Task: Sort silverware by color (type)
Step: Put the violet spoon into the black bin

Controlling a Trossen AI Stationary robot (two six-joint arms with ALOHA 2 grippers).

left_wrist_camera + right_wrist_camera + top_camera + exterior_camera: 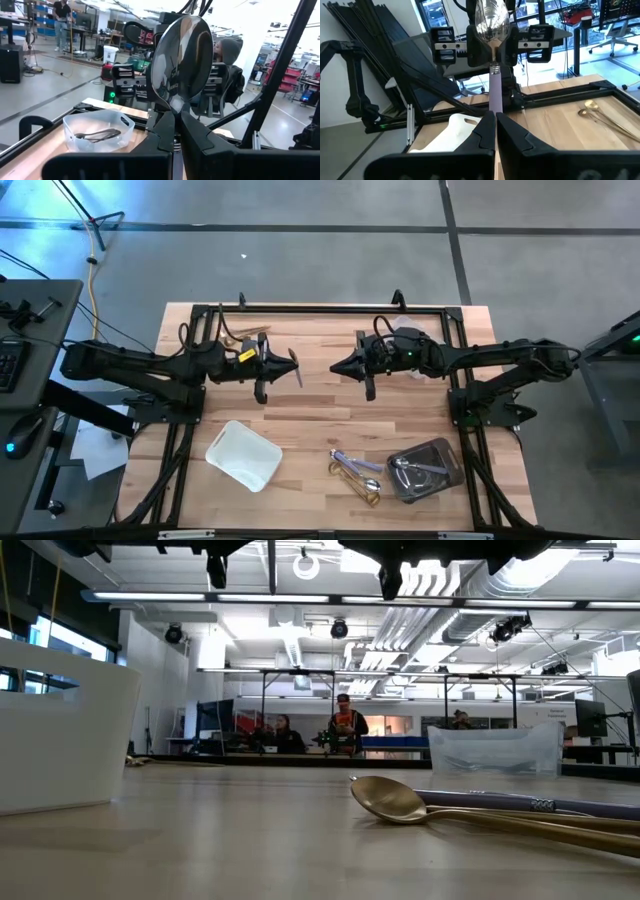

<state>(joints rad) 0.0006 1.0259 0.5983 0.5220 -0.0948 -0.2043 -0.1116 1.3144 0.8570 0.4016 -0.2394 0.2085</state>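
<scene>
My left gripper [291, 364] hovers above the middle of the table, shut on a silver spoon [182, 55]. The spoon stands upright with its shiny bowl above the fingers. Its pale handle [496, 92] hangs below them. My right gripper [334, 367] faces it from the table's right, a short gap away, shut and holding nothing. More silverware lies near the front: a gold spoon and pale-handled pieces in a small pile [355, 475], with the gold spoon [390, 798] resting bowl-down on the wood. My left gripper pinches the spoon's neck [176, 103], just under the bowl, between its two fingers. The fingers lie level, coming from the table's left, across the spoon. The spoon stands upright, bowl up, handle hanging down, lifted clear of the table.
A white tray [243, 452] sits at the near left. A grey tray [445, 448] at the near right holds dark and silver utensils. Gold utensils [245, 333] lie at the far left. A black frame [320, 308] runs along the table's edges. People show in the room beyond.
</scene>
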